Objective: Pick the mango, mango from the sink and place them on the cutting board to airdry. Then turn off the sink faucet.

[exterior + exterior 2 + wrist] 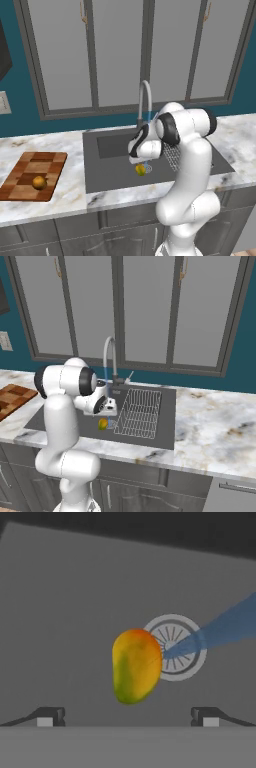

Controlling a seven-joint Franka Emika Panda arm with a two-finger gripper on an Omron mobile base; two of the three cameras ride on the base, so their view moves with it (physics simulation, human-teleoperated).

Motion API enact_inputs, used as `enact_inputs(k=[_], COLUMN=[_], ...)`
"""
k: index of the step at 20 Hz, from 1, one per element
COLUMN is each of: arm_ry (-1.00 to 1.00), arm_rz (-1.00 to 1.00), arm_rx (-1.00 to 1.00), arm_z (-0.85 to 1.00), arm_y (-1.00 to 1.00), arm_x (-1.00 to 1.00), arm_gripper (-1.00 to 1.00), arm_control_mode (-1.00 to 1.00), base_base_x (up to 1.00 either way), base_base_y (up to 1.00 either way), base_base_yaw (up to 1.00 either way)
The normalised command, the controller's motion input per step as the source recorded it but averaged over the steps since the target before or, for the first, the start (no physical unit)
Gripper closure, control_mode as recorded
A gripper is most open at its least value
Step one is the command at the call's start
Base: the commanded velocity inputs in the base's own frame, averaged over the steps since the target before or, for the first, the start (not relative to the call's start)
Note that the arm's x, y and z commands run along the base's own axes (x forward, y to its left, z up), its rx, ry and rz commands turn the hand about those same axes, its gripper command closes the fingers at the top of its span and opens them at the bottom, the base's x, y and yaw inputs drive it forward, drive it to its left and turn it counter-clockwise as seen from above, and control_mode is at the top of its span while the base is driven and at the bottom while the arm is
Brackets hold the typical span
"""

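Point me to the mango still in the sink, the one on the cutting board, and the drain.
yellow-green mango (136, 666), hand view, middle of its skin.
orange-brown mango (39, 182), left base view, centre of the fruit.
drain (186, 662), hand view, right part of its ring.

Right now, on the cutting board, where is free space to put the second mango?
The cutting board has one orange-brown mango near its front edge. The back half, toward the wall, is bare, and so is the strip to the left of that fruit. The yellow-green mango lies in the sink beside the drain, under the open gripper.
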Motion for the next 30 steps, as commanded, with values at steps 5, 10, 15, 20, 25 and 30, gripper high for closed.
enact_inputs(k=[5, 10, 15, 20, 25, 30], arm_ry=[0.12, 0.09, 0.08, 0.09, 0.1, 0.08], arm_rz=[-0.02, -0.01, -0.01, -0.01, -0.01, -0.01], arm_rx=[0.0, 0.0, 0.0, 0.0, 0.0, 0.0], arm_z=[-0.23, -0.29, -0.28, -0.3, -0.29, -0.25], arm_y=[0.0, 0.0, 0.0, 0.0, 0.0, 0.0], arm_x=[0.18, 0.13, 0.09, 0.13, 0.19, 0.18], arm_gripper=[-1.0, -1.0, -1.0, -1.0, -1.0, 1.0], arm_control_mode=[-1.0, -1.0, -1.0, -1.0, -1.0, -1.0], base_base_x=[0.0, 0.0, 0.0, 0.0, 0.0, 0.0], base_base_y=[0.0, 0.0, 0.0, 0.0, 0.0, 0.0], base_base_yaw=[0.0, 0.0, 0.0, 0.0, 0.0, 0.0])
